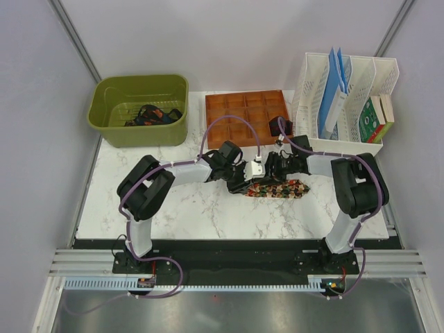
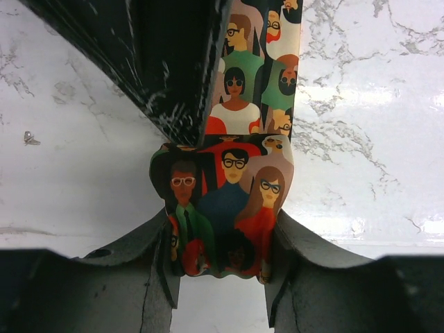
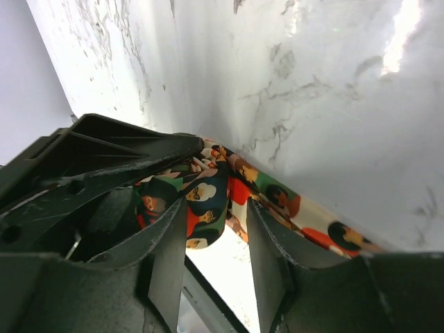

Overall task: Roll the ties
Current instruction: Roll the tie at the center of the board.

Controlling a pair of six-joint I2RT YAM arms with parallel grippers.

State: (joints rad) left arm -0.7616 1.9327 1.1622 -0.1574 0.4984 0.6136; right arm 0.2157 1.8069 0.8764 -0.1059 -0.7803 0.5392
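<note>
A tie printed with colourful faces lies on the marble table, its left end folded into a small roll. My left gripper is shut on that roll, with both fingers pressed against its sides in the left wrist view. My right gripper faces it from the right. Its fingers stand open, with the roll at their tips and a gap to the right finger. More ties lie tangled in the green bin.
A wooden compartment tray sits behind the grippers with a dark roll in its right corner. A white file organiser with booklets stands at the back right. The right arm's finger crowds the left wrist view.
</note>
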